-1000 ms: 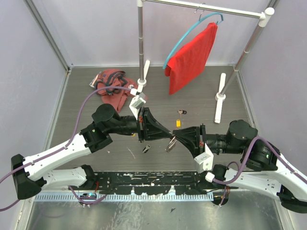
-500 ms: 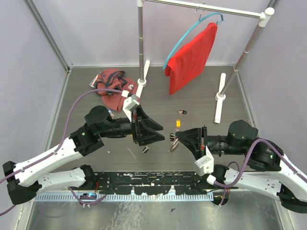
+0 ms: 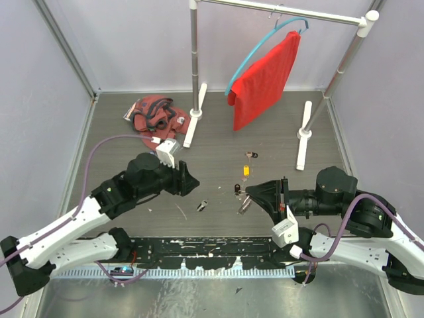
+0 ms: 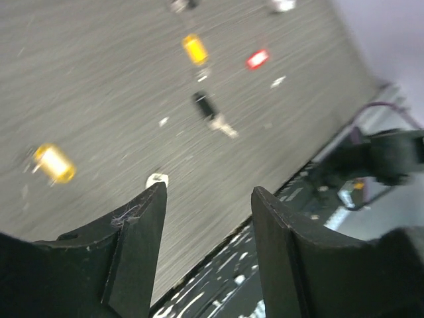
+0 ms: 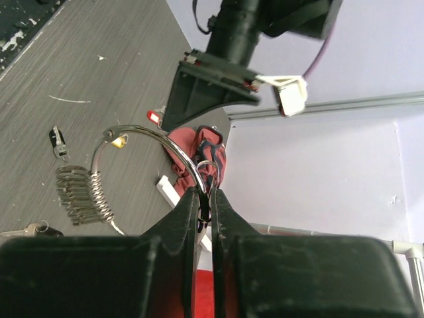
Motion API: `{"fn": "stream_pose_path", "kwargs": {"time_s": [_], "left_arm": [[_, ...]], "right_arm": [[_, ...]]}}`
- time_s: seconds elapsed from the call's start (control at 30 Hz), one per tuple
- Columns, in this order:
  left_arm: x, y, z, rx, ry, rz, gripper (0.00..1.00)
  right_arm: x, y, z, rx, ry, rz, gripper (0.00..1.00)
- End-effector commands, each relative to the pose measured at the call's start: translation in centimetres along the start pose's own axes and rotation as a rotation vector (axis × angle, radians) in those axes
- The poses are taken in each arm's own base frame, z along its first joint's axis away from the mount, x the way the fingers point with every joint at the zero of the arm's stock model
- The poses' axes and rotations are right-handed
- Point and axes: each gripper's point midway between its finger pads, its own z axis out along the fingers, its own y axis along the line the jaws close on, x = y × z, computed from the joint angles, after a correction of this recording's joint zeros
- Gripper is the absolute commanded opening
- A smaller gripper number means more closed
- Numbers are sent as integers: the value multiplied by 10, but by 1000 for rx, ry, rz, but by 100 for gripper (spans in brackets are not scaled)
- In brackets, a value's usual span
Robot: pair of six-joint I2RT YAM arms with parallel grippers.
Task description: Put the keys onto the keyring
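My right pincer (image 5: 203,199) is pinched shut on the thin wire of the keyring (image 5: 149,136), low in the middle of its wrist view. The ring bends up and to the left from the tips. A tight row of silver pieces (image 5: 76,195) hangs on it at the left. I cannot tell if they are keys.

My left pincer (image 4: 209,212) is open and holds nothing. I see bare table (image 4: 99,79) between its two fingers. Loose keys lie there: a black key (image 4: 207,106) in the middle, a yellow key (image 4: 53,162) at the far left, and a red key (image 4: 257,58) near the top.
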Motion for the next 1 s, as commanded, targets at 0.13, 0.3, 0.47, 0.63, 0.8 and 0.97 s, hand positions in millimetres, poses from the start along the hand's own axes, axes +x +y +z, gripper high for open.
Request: {"fn": "stream_pose_path", "kwargs": {"time_s": [0.13, 0.3, 0.47, 0.63, 0.8, 0.97], "left_arm": [[59, 84, 25, -356, 180, -86, 57], [70, 77, 56, -227, 232, -126, 51], [75, 59, 88, -102, 259, -94, 48], [104, 69, 111, -218, 389, 38, 42], [120, 72, 118, -262, 462, 106, 41], [133, 76, 120, -296, 519, 147, 40]], "right_arm": [[-3, -3, 3, 9, -21, 18, 1], [-3, -1, 2, 12, -20, 42, 1], [-1, 0, -1, 34, -6, 64, 1], [-1, 0, -5, 48, -1, 72, 1], [0, 1, -6, 46, 4, 79, 1], [1, 1, -6, 47, 10, 77, 1]]}}
